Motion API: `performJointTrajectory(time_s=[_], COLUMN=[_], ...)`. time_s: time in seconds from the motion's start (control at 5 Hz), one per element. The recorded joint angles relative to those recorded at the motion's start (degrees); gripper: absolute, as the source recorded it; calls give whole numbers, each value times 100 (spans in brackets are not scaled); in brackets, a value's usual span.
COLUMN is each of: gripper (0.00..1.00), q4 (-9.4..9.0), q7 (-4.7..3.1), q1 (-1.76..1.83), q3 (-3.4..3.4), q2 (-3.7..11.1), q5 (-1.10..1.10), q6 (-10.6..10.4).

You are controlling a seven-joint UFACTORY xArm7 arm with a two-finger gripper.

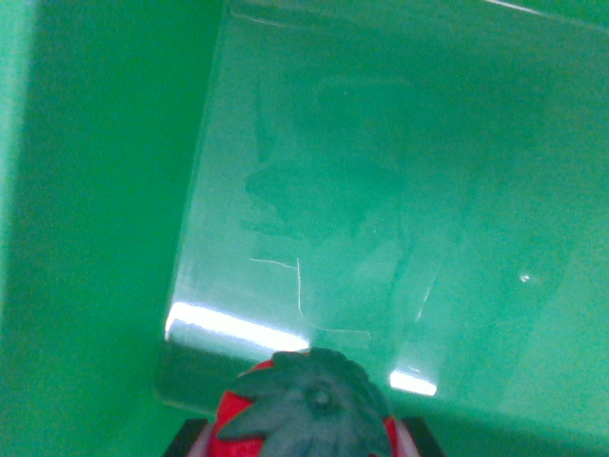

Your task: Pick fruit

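Wrist view. My pincer (303, 449) sits at the bottom edge, only its dark finger parts (186, 440) showing either side of a red strawberry (306, 419) with a dark green leafy cap facing the camera; my fingers flank the fruit closely, so I appear closed on it, though contact itself is hidden. Beyond lies a green bin: its scratched, glossy floor (381, 209) carrying bright reflections, and a darker green wall (95, 228) on the wrist view's left
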Motion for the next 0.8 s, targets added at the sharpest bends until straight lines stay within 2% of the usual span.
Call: performJointTrajectory(time_s=[0.2, 0.4, 0.6, 0.8], gripper=[100, 100, 100, 100], q4=[169, 169, 331, 331], q7=[-6, -6, -12, -12], q1=[-5, -5, -10, -10], q3=[2, 2, 3, 3], q2=[-84, -84, -165, -165], q5=[12, 12, 23, 23], q6=[253, 253, 495, 495])
